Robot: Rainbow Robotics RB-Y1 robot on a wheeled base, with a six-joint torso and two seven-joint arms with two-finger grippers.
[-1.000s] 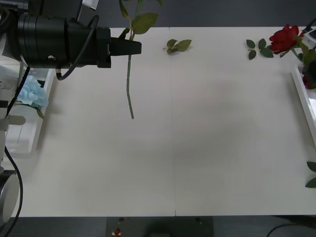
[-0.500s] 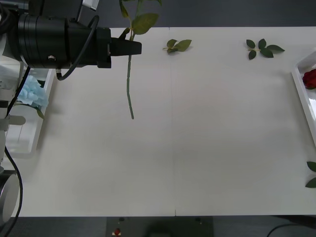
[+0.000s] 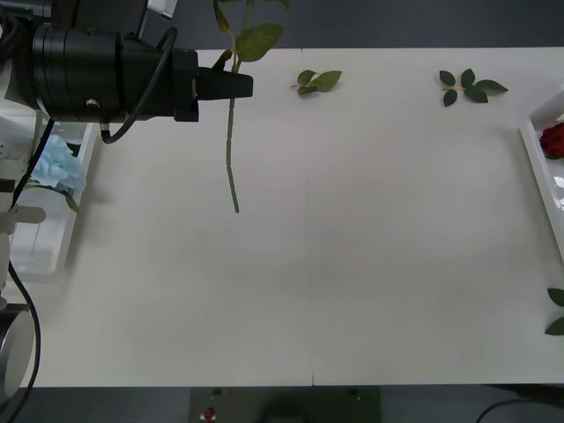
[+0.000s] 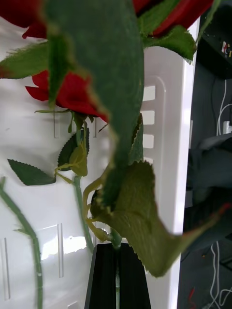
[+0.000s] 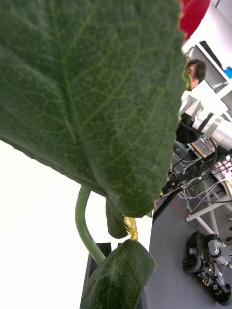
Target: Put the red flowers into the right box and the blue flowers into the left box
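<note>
From the front view I see my left end effector (image 3: 240, 85) raised over the far left part of the white worktop (image 3: 352, 264), its black fingers closed on the thin green stem of a rose (image 3: 231, 150). The stem hangs down below the fingers, clear of the worktop, with leaves above at the frame's top edge; the bloom is out of frame. At the left edge sits the left box (image 3: 53, 247), and a pale blue flower (image 3: 55, 166) lies in it, partly behind the arm. At the right edge I see the rim of the right box (image 3: 539, 181) with part of a red rose (image 3: 553, 139) inside. Loose leaf sprigs lie along the far side of the worktop: one near the middle (image 3: 317, 82), one toward the right (image 3: 469, 86), and another at the right edge nearer me (image 3: 556, 310).

In the right wrist view, my right end effector (image 4: 117, 270) has its black fingers pinched on a green rose stem, with a large leaf (image 4: 140, 217) just beyond them. Red blooms (image 4: 67, 94) hang over the white slotted base of the right box (image 4: 164, 145).

In the left wrist view, my left end effector (image 5: 104, 277) grips the curved green stem (image 5: 84, 227). A big leaf (image 5: 92, 96) covers most of the frame, with a bit of red bloom (image 5: 193, 17) at the top corner.
</note>
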